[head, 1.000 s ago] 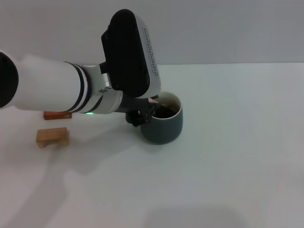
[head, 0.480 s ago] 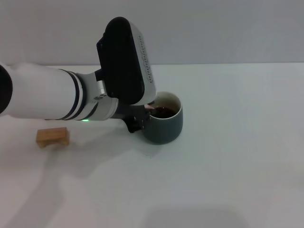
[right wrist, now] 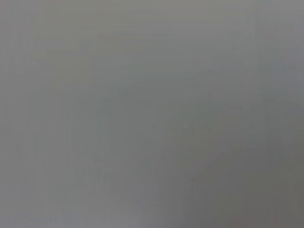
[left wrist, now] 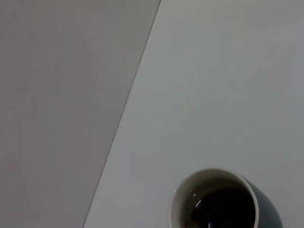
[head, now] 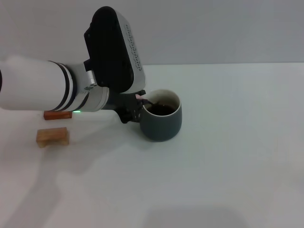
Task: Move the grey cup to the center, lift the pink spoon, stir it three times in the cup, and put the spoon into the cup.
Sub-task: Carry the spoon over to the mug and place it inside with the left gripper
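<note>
While stirring step looks in hand, I note two wooden blocks (head: 52, 136) frame left. My left gripper (head: 134, 107) centre-left at rim of grey cup (head: 162, 122), apparently clamped on pink spoon (head: 142, 99), grip mostly hidden. Next: finish stirs, release spoon inside.

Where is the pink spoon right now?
In the head view, the pink spoon is at the left rim of the grey cup, near the table's middle, held by the left gripper with its tip dipping into the dark drink.
</note>
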